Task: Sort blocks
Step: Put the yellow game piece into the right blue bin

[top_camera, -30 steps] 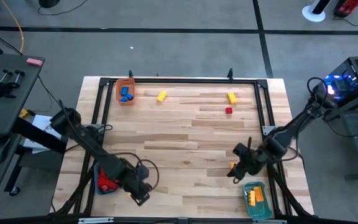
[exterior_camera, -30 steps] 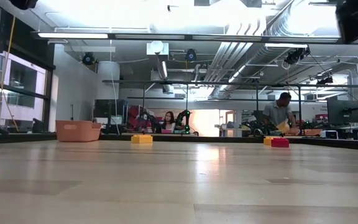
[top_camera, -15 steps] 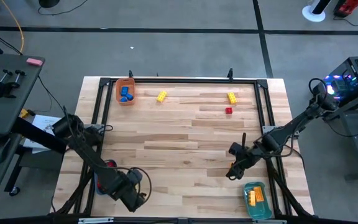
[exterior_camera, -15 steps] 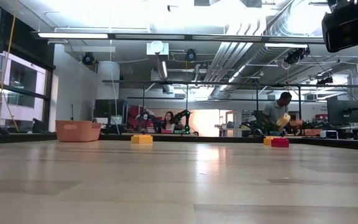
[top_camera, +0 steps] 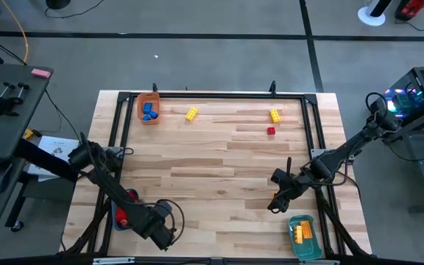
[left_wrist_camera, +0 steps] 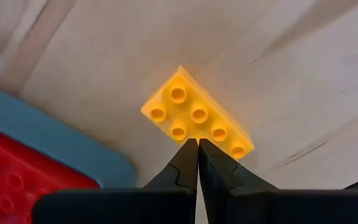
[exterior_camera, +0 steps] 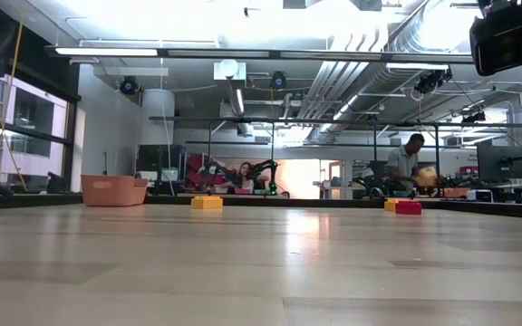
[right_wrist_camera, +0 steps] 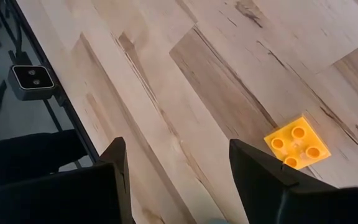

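Table count, high view: three trays — orange tray [top_camera: 149, 108] upper left, teal tray [top_camera: 301, 236] lower right, blue-grey tray [top_camera: 119, 218] lower left. Loose blocks: yellow block [top_camera: 191, 113], yellow block [top_camera: 274, 115], red block [top_camera: 271, 131], yellow block [top_camera: 275, 196]. Two arms.

Surface [top_camera: 219, 158]: pale wood, streaked grain. Blocks: yellow [left_wrist_camera: 196, 115], red [top_camera: 271, 131], blue [top_camera: 149, 110]. Trays: one orange [top_camera: 149, 98], one teal [top_camera: 301, 238], one blue-grey.

The left arm is bent low at the near-left corner, and its tool [left_wrist_camera: 197, 152] has both fingers pressed together. The right arm reaches inward from the right side; its tool [right_wrist_camera: 178, 163] stands partly open.
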